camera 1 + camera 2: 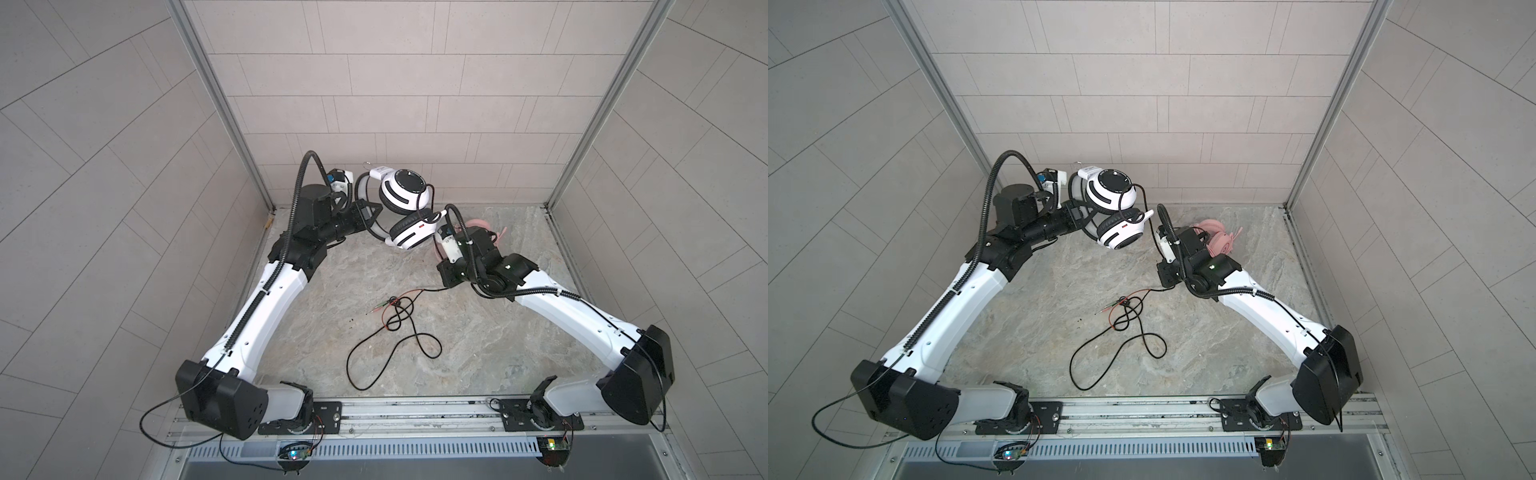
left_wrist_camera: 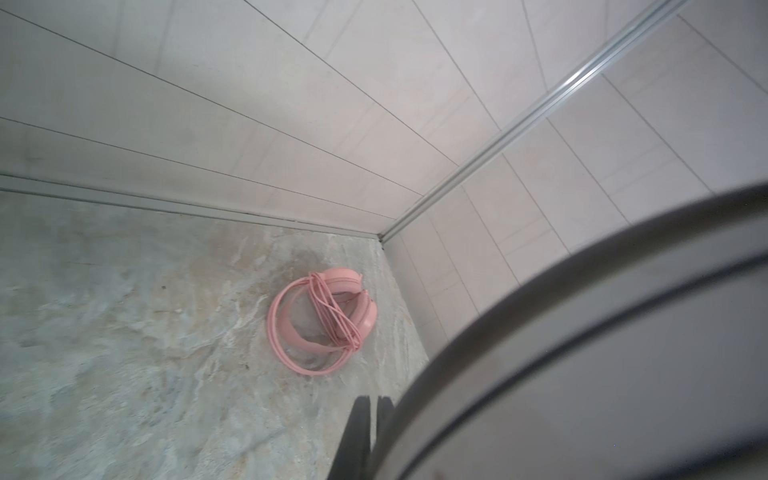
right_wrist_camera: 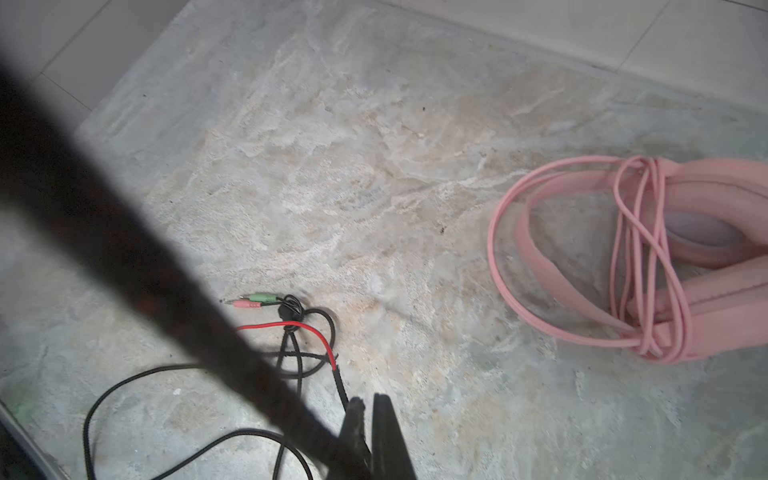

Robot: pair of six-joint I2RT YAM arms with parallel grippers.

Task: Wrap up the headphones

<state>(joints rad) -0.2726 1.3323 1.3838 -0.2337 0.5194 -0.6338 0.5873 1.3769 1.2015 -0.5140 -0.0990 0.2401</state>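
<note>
White/blk headphones (image 1: pixel 401 195) in L claw (image 2: pixel 372 419), cable (image 3: pixel 274 324) in R claw (image 3: pixel 370 405); tag (image 1: pixel 380 171) unreadable.

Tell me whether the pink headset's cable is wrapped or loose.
Wrapped. The cable is wound in several crossing loops around the pink headset, bundled against its earcups.

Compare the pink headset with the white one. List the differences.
Colour: the pink headset is all pink; the white headset is white with black.
Place: the pink one lies on the table; the white one is held in the air.
Cable: the pink one's is wound around it; the white one's black cable trails loose over the table.
Both are over-ear headsets.
</note>
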